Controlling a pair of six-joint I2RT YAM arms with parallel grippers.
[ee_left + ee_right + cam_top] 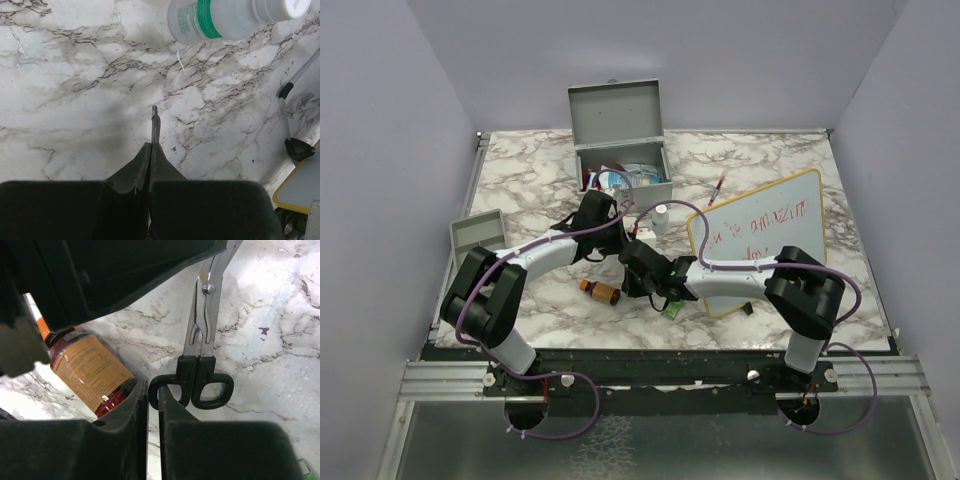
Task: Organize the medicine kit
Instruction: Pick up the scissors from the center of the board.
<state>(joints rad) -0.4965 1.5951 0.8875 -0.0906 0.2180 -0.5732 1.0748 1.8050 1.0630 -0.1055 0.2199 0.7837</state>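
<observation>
The medicine kit [625,150] stands at the back of the table with its lid up and packets inside. A pair of scissors [202,330] with black handles hangs between my two grippers, just above the marble. My left gripper [151,146] is shut on the blade tips [154,120], which poke out ahead of its fingers. My right gripper [153,390] has closed on the rim of the left handle loop [159,390], one finger inside the loop and one outside. In the top view both grippers meet in front of the kit, around the scissors [628,243].
An amber bottle [601,291] lies on its side just left of my right gripper. A white bottle [661,218] stands ahead of my left gripper. A whiteboard [760,240] lies at right, a shallow grey tray [477,238] at left, and a red pen [717,190] is near the kit.
</observation>
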